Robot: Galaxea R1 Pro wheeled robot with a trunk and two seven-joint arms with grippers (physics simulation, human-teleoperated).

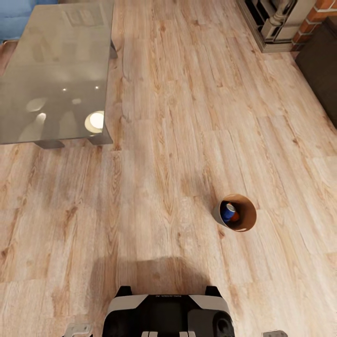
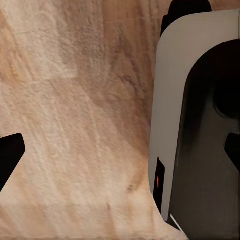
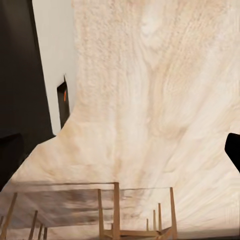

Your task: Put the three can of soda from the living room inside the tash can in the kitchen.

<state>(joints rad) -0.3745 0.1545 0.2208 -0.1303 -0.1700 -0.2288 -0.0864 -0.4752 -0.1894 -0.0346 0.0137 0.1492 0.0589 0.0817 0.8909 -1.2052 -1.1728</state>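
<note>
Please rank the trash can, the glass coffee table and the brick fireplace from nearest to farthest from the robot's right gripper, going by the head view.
Taking the right gripper at the head view's bottom edge:
1. Trash can, on the floor just ahead, cans inside.
2. Glass coffee table, far ahead on the left.
3. Brick fireplace, farthest, at the top right corner.

Both arms hang low beside the robot's base (image 1: 166,313), pincers pointing at the floor.
</note>
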